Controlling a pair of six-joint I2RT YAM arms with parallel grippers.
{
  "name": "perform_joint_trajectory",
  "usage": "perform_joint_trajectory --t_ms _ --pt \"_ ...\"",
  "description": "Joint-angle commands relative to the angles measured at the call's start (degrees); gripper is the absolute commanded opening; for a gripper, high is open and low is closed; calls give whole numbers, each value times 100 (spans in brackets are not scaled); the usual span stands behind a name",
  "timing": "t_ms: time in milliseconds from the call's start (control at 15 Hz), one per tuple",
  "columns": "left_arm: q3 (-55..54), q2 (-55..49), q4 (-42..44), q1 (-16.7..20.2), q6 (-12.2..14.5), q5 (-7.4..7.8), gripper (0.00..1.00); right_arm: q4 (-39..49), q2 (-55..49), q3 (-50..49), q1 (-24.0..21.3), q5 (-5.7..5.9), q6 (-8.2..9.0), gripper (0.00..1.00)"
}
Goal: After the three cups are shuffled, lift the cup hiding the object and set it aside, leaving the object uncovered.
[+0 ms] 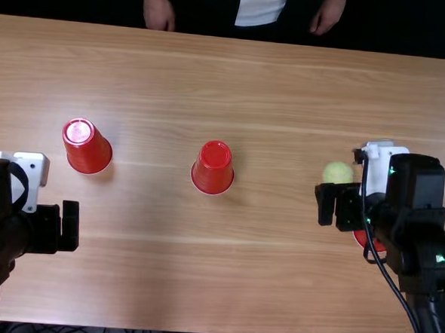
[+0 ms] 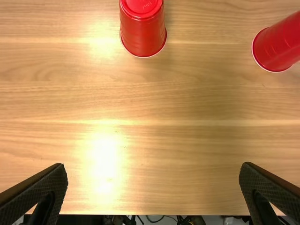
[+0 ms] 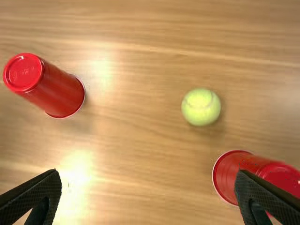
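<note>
Three red cups are sitting on the wooden table (image 1: 227, 84), one watcher is saying. The left cup (image 1: 86, 147) is standing mouth-down ahead of the left gripper (image 2: 152, 171), well apart from it, and the middle cup (image 1: 212, 167) is standing mouth-down near the table's centre.

And the ball (image 1: 338, 173), the other is asking, where is it lying?

It is lying bare on the wood at the right, uncovered, just beyond the right gripper (image 3: 147, 178). The third cup (image 3: 229, 176) is sitting near the ball, closer to the table's near edge, well below that gripper. The two are not touching.

Are the claws clutching anything?

Neither is gripping. Both are hanging released, fingers spread wide, with the left one hovering near the table's near edge.
</note>
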Motion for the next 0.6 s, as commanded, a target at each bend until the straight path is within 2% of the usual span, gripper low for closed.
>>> perform_joint_trajectory --t_ms 0,200,333,533 --pt "-62 -291 22 -26 2 -4 100 1 -348 -77 57 27 146 100" --pt "-168 -757 85 -26 12 17 100 64 -1157 -411 57 27 157 100" --pt "-625 -1266 106 -26 2 27 100 95 -1843 -938 57 27 199 100" --pt "-1504 -2057 116 -26 -40 17 100 443 -2836 -1633 31 27 557 100"
